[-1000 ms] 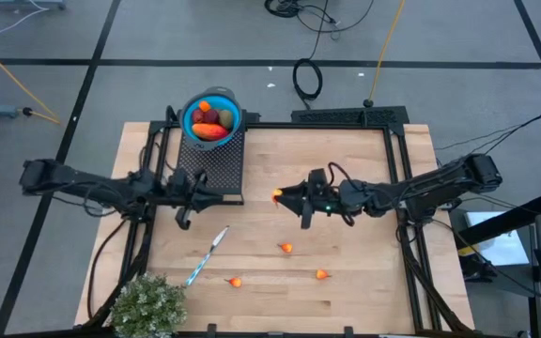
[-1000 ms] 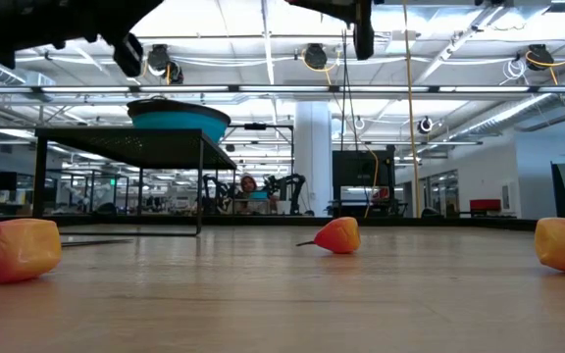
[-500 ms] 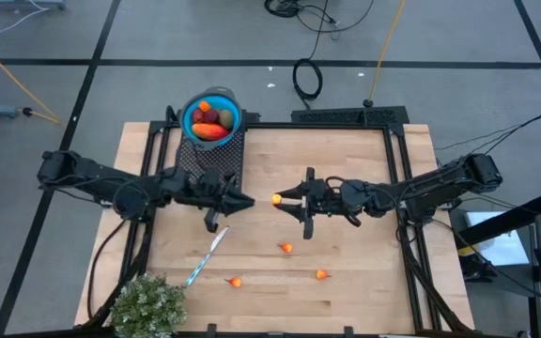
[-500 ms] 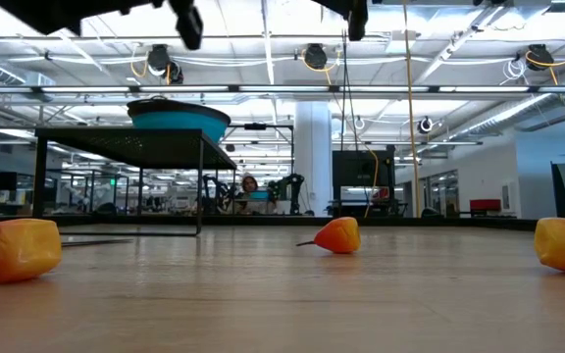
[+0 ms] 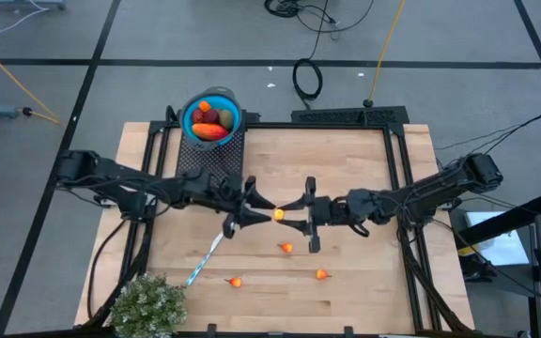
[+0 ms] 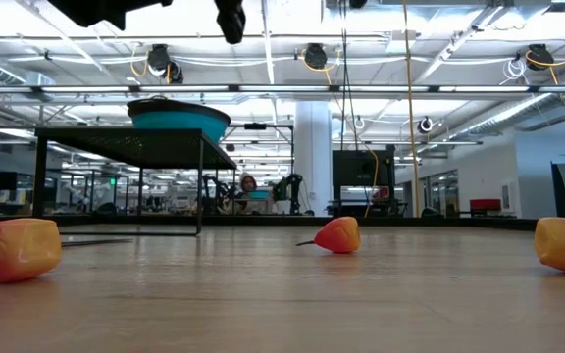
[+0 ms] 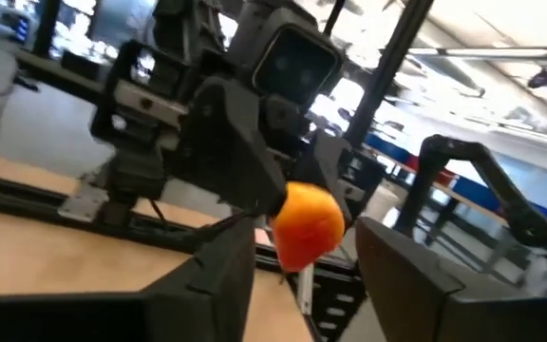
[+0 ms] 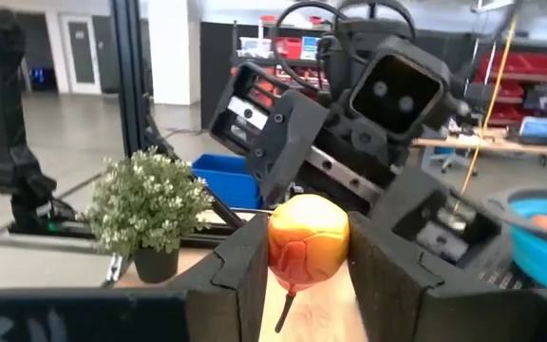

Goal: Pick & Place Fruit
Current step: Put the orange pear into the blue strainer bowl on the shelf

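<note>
I'm mid-handover above the middle of the table: my right gripper (image 5: 287,212) pinches a small orange fruit (image 5: 277,214), and my left gripper (image 5: 256,209) has come in from the left with its fingers spread to either side of that same fruit, not yet pressing on it as far as I can judge. In the left wrist view the fruit (image 7: 304,226) sits between my left fingers (image 7: 218,275) with the right gripper's tips behind it; in the right wrist view it (image 8: 308,241) is seated squarely between the right fingers (image 8: 245,261), stem hanging down. To do this well, I'd keep the right grip steady and centre the left fingers on the fruit's widest part, clear of the right fingertips, before closing; only once the left pinch looks firm would I let the right one release and back straight off to the right. The risk is the round fruit squirting out if both squeeze off-centre. The bowl (image 5: 212,118), already holding several pieces, stands on its rack at the far left; three more orange bits lie near me on the table (image 5: 364,282), one (image 5: 286,248) just below the meeting point.
</note>
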